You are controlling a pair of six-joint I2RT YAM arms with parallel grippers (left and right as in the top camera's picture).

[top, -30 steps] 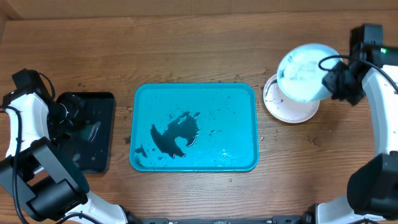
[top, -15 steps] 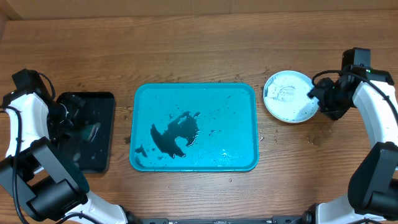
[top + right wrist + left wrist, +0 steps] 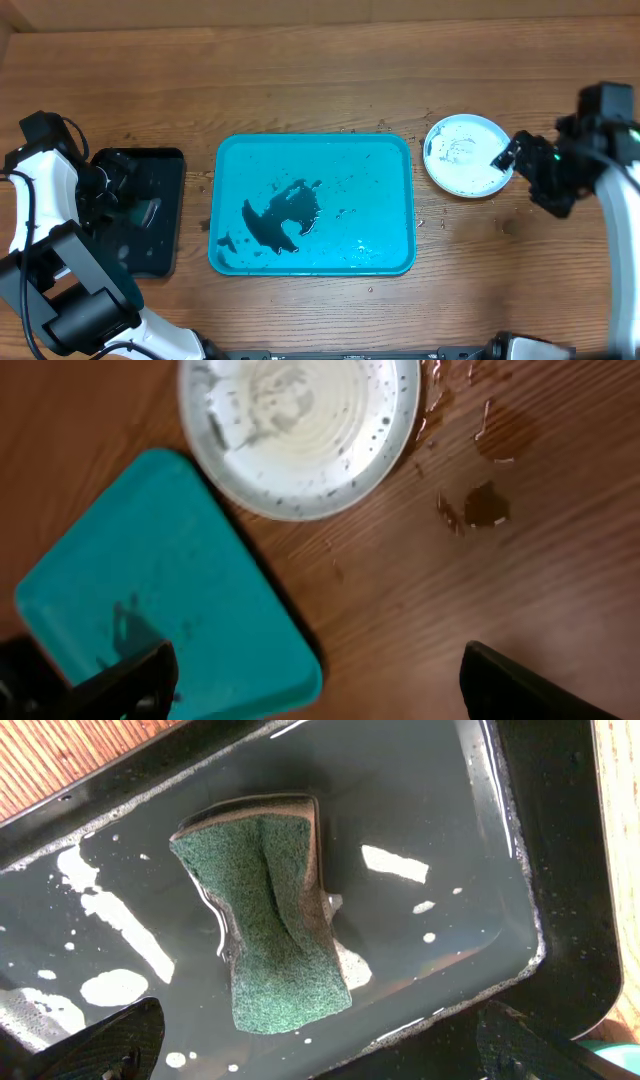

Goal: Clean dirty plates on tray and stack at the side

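Here the right gripper (image 3: 330,685) hangs open beside the plate (image 3: 300,430); the left gripper (image 3: 330,1050) gapes above the sponge (image 3: 275,920) in the black tray (image 3: 560,870).

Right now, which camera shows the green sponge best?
Left wrist: the green sponge lies close and sharp in the black tray. Overhead shows only a faint shape there; the right wrist view misses it.

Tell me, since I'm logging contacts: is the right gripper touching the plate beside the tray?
Apart. The right wrist view shows bare table between the plate and the open right gripper.
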